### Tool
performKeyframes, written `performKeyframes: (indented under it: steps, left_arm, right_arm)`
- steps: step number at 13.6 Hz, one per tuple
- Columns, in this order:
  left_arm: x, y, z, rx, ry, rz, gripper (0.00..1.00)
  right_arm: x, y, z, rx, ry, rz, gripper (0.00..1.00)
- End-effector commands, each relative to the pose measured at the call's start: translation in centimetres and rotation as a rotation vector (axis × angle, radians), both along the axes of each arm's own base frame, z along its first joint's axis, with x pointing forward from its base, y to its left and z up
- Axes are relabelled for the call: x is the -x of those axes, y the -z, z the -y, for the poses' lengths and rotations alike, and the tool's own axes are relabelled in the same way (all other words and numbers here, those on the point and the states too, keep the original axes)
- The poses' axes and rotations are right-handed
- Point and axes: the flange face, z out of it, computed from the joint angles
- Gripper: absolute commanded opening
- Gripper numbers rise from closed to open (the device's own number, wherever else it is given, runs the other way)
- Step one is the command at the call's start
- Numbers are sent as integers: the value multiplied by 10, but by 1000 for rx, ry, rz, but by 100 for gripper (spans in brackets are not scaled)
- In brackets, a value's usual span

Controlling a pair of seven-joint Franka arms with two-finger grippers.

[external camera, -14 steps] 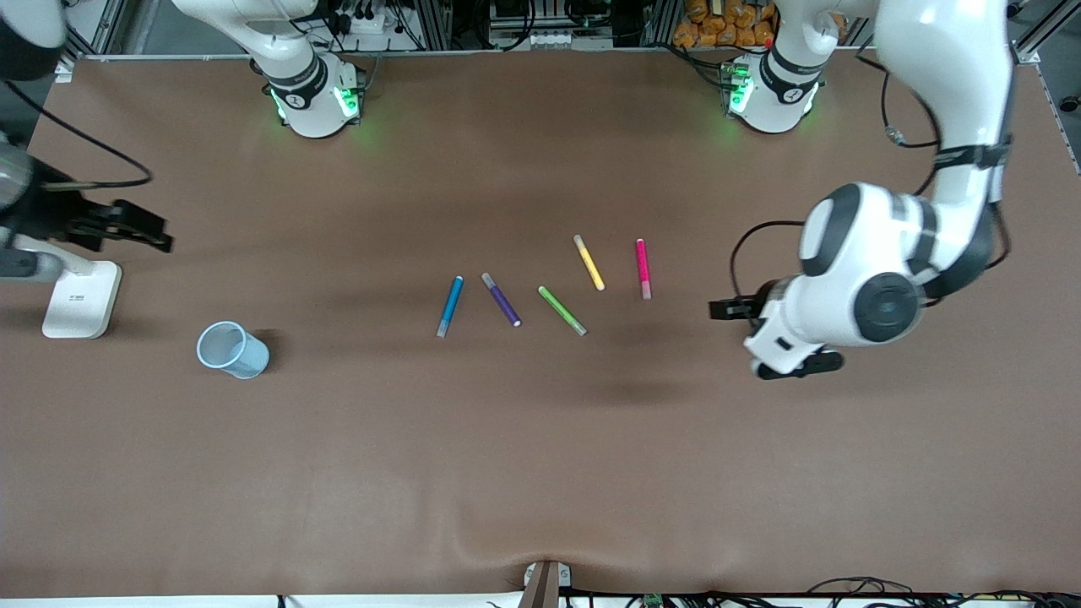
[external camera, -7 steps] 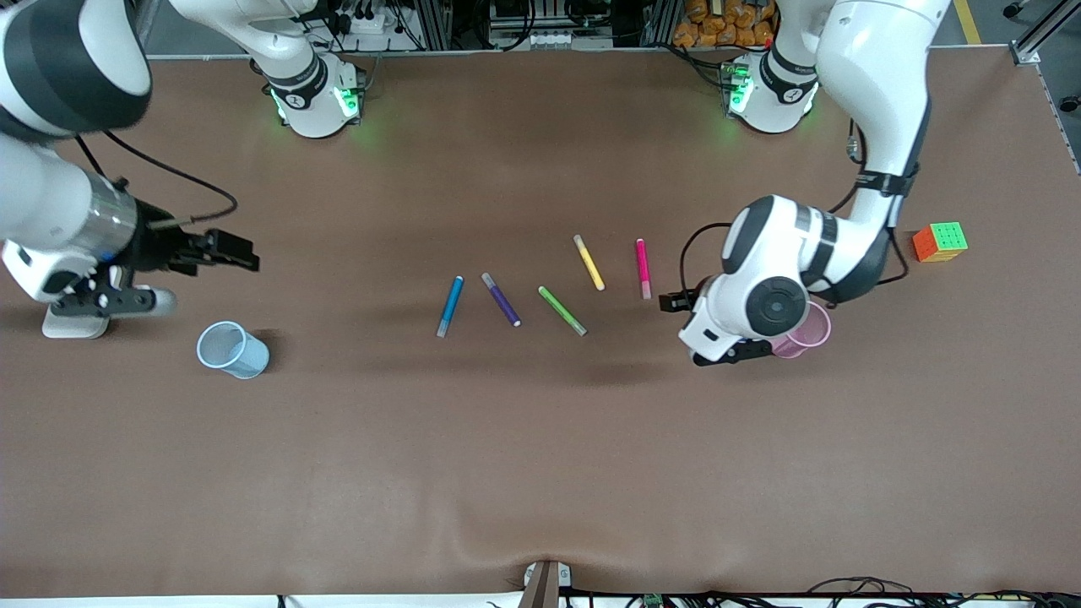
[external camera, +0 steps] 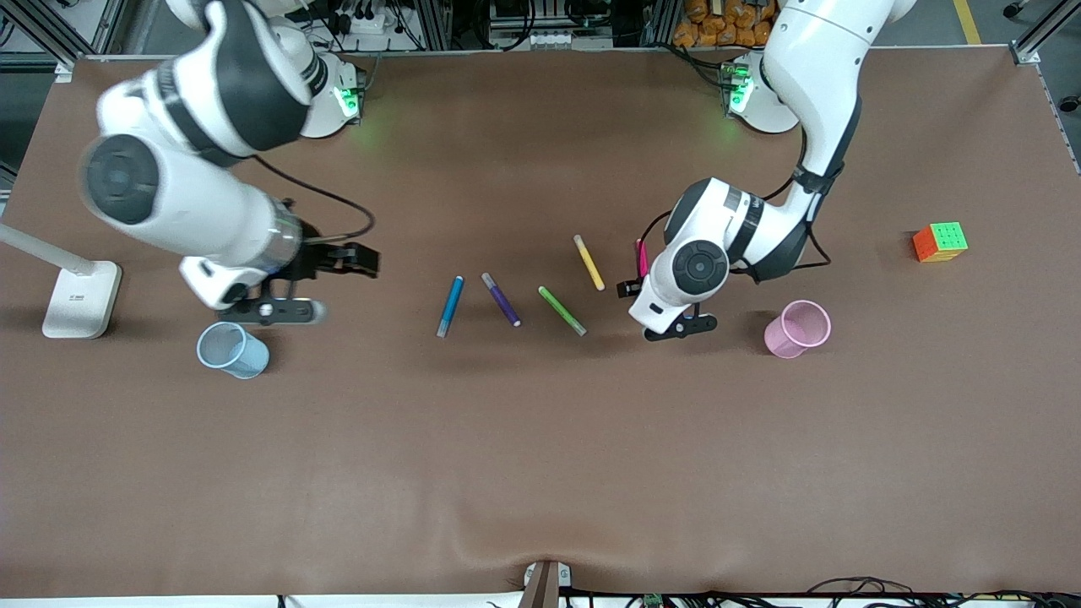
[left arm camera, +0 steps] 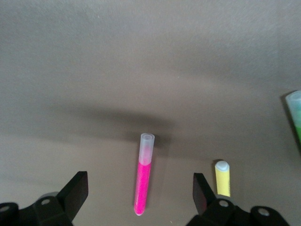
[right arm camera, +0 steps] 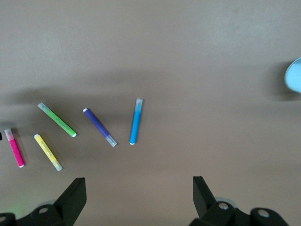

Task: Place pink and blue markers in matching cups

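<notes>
Over pink marker (left arm camera: 143, 174): left gripper (left arm camera: 138, 190) spread wide, marker half-hidden in front view. Right gripper (right arm camera: 138, 197) agape between blue marker (external camera: 450, 306) and translucent blue cup (external camera: 231, 349). Pink cup (external camera: 798, 328) beside left arm.

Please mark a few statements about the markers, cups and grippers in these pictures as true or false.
1. The left gripper is open over the pink marker. True.
2. The blue marker stands in the blue cup. False: it lies on the table beside the purple marker, apart from that cup.
3. The pink cup holds no marker. True.
4. The right gripper is shut on the blue marker. False: it is open and holds nothing, with the markers lying on the table below.
5. Five markers lie on the table. True: blue, purple, green, yellow and pink.
</notes>
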Motion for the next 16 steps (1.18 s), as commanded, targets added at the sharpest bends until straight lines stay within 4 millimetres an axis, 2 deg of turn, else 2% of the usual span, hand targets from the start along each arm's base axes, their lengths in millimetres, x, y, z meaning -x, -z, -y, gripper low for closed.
performKeyframes:
  steps: [1,5,7,9,12,14,16]
  left_arm:
    - [9,15,-5,9,-22,13,89]
    - [13,39,0,4,-50,22,82]
    - [15,43,1,0,-55,18,77]
    - [16,48,2,-4,-51,11,67]
    - [20,52,6,-5,-42,5,54]
    - [20,53,6,-5,-42,5,37]
    - [21,59,6,-11,-40,-2,8]
  right_arm:
    - [7,25,-21,39,23,9,100]
    - [30,74,-56,81,52,33,100]
    - [42,101,-73,103,77,83,100]
    - [47,125,-75,114,78,107,100]
    - [44,160,-77,131,77,88,100]
    - [43,182,-78,141,74,75,100]
    - [45,196,-84,145,65,70,100]
